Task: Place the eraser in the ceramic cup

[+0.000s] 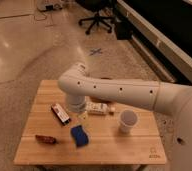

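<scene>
The eraser (60,113), a flat black block with a white label and red stripe, lies on the left middle of the wooden table (39,95). The ceramic cup (128,121), plain white, stands upright on the right side of the table. My white arm reaches from the right across the table. The gripper (82,115) hangs below the wrist near the table's centre, just right of the eraser and left of the cup, with little of it showing.
A blue spongy block (79,135) lies in front of the gripper. A white tube-like packet (100,108) lies right of the gripper. A small dark red packet (45,139) lies at the front left. An office chair (96,20) stands on the floor behind.
</scene>
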